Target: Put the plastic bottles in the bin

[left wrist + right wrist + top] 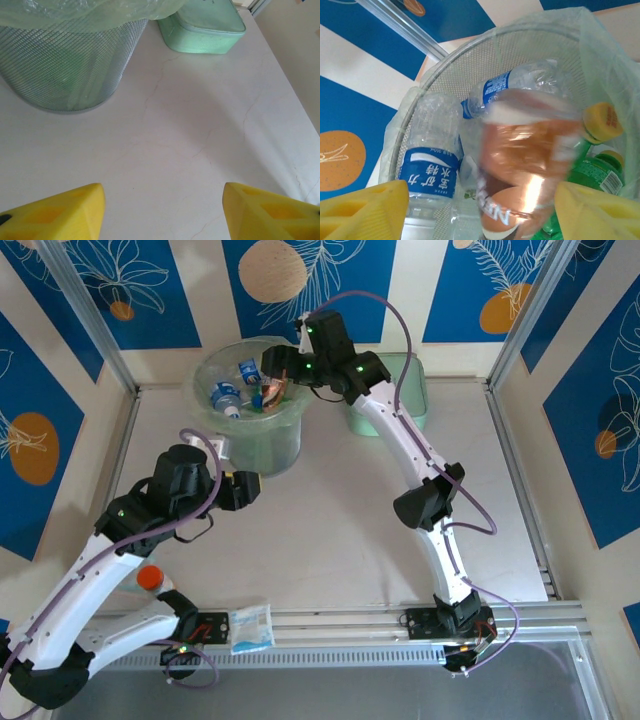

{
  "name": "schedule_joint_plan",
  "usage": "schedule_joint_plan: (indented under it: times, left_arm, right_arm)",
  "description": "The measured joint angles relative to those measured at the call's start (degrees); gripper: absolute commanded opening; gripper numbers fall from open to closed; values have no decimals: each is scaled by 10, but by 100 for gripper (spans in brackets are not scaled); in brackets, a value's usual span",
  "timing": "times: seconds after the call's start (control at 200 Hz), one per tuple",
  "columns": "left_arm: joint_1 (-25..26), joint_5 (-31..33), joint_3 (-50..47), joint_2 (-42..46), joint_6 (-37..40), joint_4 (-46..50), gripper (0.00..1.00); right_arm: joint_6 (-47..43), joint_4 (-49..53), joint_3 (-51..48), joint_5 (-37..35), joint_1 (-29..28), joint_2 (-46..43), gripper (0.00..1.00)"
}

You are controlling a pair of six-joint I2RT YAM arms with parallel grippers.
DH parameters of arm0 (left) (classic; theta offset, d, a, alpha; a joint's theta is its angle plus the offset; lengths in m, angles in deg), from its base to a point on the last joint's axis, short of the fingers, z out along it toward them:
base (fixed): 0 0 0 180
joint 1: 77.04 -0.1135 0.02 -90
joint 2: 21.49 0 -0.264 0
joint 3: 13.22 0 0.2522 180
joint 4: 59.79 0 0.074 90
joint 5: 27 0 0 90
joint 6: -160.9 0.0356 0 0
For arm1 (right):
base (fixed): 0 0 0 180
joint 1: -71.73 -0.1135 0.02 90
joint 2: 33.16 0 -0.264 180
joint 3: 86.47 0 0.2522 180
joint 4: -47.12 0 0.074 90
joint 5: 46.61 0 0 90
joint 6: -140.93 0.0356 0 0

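Left arm (100, 570) folded low, left gripper (163, 192) jaws apart, empty, right arm (420, 460) extended far forward, right gripper (482, 192) tipped downward, jaws apart

Bare table (200, 150) is lying open ahead of the left gripper (162, 187), its jaws standing wide with nothing between them. The bin (65, 65) is blocking the way at far left, and the mint-green case (205, 30) is closing off the far edge. Inside the bin, blue-labelled bottles (432, 170) are crowding the liner. A blurred orange-labelled bottle (525, 165) is filling the gap between the jaws of the right gripper (480, 192).
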Motion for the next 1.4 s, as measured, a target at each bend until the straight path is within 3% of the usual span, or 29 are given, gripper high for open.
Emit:
schedule_joint_plan:
  times: [0.465,0.68,0.795,1.246,1.401]
  left_arm:
    - [0,25,19,-10,19,11,67]
    - [0,38,38,-17,26,9,66]
    - [0,38,38,-25,26,7,66]
    - [0,38,31,-38,26,-2,66]
    - [0,38,30,-45,26,-2,67]
  right_arm:
    - [-10,7,-1,-14,-7,-17,81]
    - [-20,1,7,-14,3,-44,49]
    - [-29,-3,7,4,18,-34,42]
    - [-35,-29,7,58,24,43,43]
    - [-37,-28,21,61,23,43,47]
